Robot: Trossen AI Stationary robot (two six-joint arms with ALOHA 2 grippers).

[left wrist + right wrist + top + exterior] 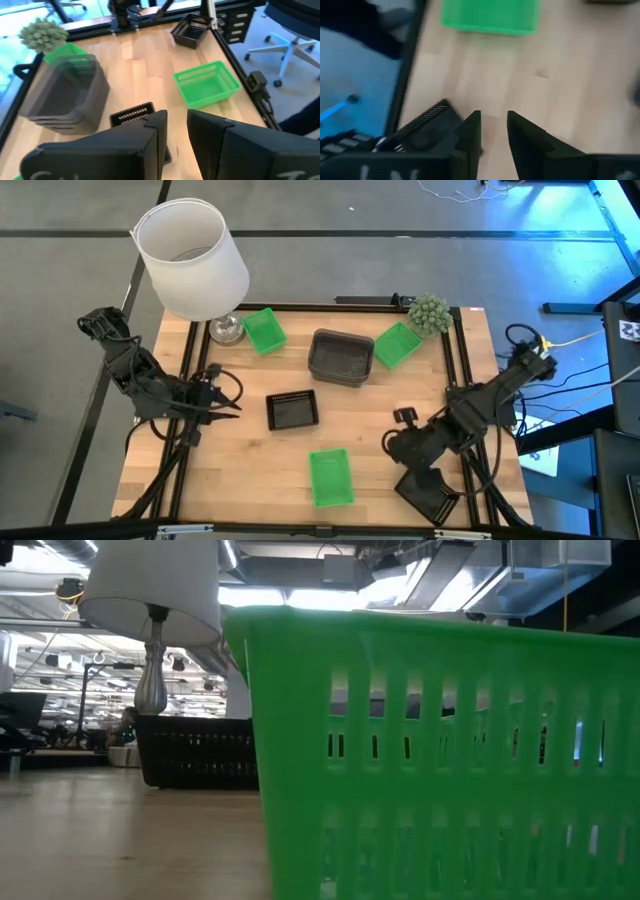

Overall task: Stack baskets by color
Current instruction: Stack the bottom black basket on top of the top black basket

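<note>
Three grey baskets (341,357) sit nested mid-desk, colour sorted; left claw (232,412) and right claw (392,442) hover narrowly parted, pinching nothing.

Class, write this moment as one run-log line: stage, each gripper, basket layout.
stage: sorting unfinished | left gripper: open, empty, beside black basket | right gripper: open, empty | grey stack: formed | green baskets: three, apart
</note>
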